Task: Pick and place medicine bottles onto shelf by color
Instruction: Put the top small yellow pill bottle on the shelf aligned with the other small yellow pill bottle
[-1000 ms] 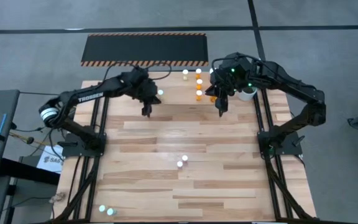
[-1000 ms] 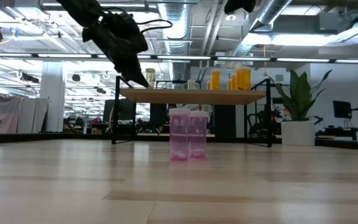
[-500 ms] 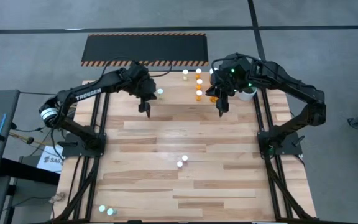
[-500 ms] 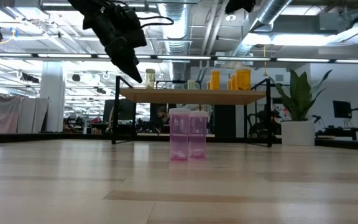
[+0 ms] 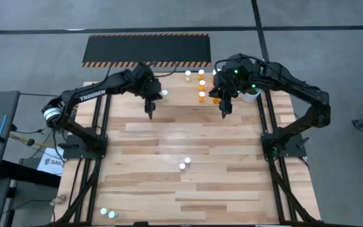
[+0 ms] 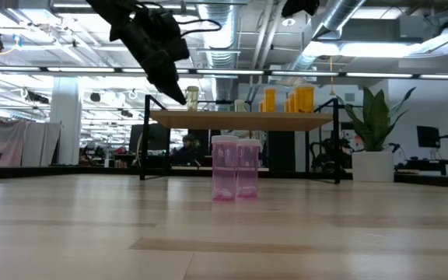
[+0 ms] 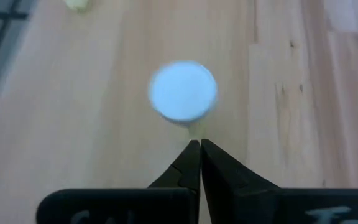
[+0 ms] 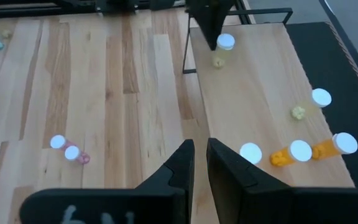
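Note:
The shelf [image 6: 239, 120] stands at the table's far edge. A pale greenish medicine bottle [image 7: 183, 90] with a white cap stands on its base on the shelf's left part [image 5: 163, 93]. My left gripper [image 7: 200, 144] is shut and empty, its tips close beside that bottle [image 6: 191, 97]. Orange bottles [image 6: 302, 99] stand on the shelf's right part. My right gripper [image 8: 201, 146] hangs above the shelf's right end [image 5: 224, 113], its fingers a narrow gap apart with nothing between. Two pink bottles [image 6: 236, 167] stand mid-table. My left gripper points slanting down at the greenish bottle's side just below its cap [image 7: 194, 129]. Its shut fingertips [image 8: 211, 45] stand right at the bottle, and I cannot tell whether they touch it.
A white pot [image 6: 372, 165] with a plant stands at the far right by the shelf. Two greenish bottles [image 5: 107, 214] stand near the table's near left corner. A black mat [image 5: 147, 49] lies beyond the far edge. Bare tabletop [image 5: 188, 135] lies between shelf and pink bottles.
My left gripper has risen a little and tipped over the shelf's left part, staying shut. In the low view the greenish bottle still shows beside its tips. My right gripper has kept still.

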You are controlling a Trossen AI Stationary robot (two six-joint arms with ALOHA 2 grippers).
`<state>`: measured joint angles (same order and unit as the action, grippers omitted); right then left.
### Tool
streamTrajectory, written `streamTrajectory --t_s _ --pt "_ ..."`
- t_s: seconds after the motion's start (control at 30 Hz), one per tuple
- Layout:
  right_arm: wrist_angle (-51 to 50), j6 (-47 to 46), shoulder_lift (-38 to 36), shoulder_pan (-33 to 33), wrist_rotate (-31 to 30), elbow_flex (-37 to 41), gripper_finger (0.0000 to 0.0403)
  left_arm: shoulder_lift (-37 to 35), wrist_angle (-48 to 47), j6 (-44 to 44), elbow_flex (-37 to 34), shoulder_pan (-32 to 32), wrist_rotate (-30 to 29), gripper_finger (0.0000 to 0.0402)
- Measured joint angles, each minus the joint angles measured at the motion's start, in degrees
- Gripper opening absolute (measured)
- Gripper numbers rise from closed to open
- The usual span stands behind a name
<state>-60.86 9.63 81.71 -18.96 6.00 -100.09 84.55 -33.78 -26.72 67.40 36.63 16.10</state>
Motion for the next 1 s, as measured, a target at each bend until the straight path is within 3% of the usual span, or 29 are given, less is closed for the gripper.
streamTrajectory --t_s 0.23,1.0 --pt "-0.57 0.0 0.0 0.0 0.02 0.0 0.0065 4.31 3.05 2.15 0.13 -1.81 -0.17 0.0" --pt "-1.01 -0.11 0.0 0.0 0.09 0.02 0.0065 4.7 8.18 1.36 3.3 -2.63 -3.04 0.0"
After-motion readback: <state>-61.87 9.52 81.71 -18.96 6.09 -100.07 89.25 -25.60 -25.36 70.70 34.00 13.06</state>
